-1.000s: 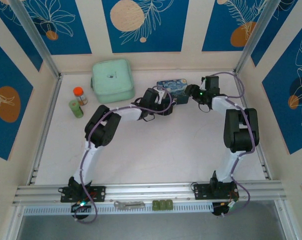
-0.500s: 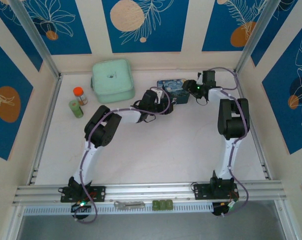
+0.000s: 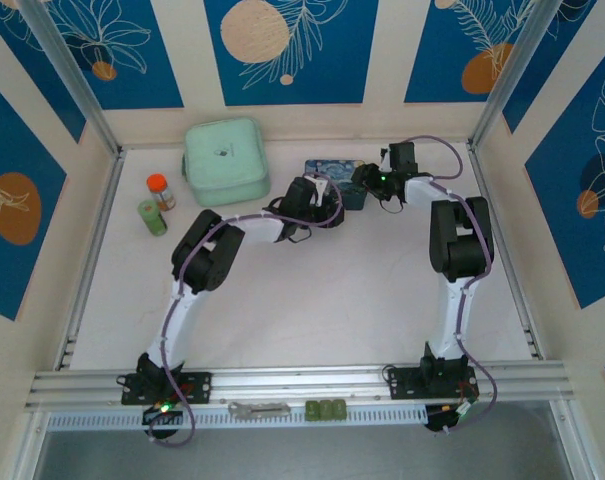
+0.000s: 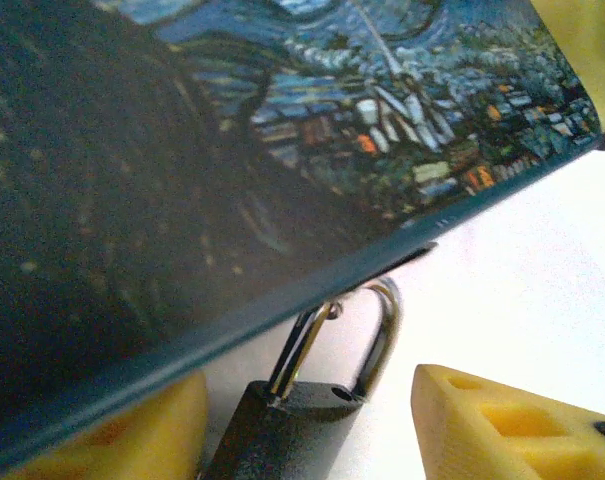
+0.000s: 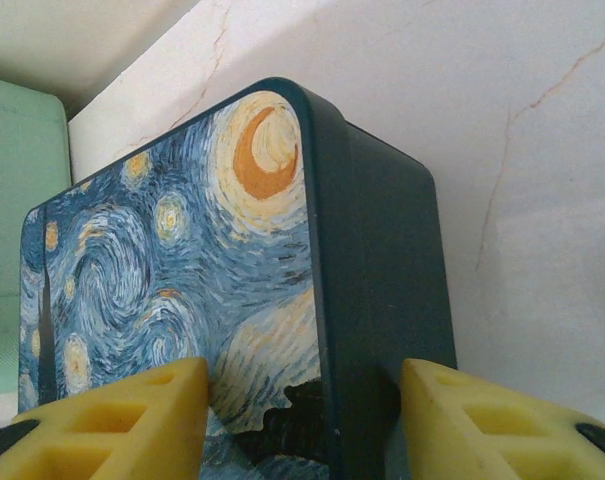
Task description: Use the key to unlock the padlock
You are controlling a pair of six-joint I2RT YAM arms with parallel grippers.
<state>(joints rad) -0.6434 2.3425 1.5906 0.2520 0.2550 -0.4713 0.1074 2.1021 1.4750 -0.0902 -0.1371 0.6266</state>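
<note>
The padlock (image 4: pixel 287 425), small and dark with a silvery shackle (image 4: pixel 382 330), hangs from the front rim of the blue-and-yellow painted tin box (image 4: pixel 232 150). An empty hole shows on top of its body beside the shackle's right leg. My left gripper (image 4: pixel 302 385) is open around it: the left finger sits close against the body, and the right finger (image 4: pixel 502 430) stands clear. My right gripper (image 5: pixel 304 372) straddles the tin box's (image 5: pixel 182 250) right top edge, one finger over the lid and one by the side wall, jaws apart. The key is out of view.
Seen from above, the tin box (image 3: pixel 332 172) sits at the back centre, between both grippers. A mint-green case (image 3: pixel 225 160) stands to its left, with an orange-capped bottle (image 3: pixel 159 190) and a green bottle (image 3: pixel 150 217) further left. A small metal piece (image 3: pixel 259 408) lies on the near rail.
My right gripper has swung left onto the tin box's right end, and the box has slid slightly left. Both grippers' jaws have narrowed. The left arm has barely moved.
</note>
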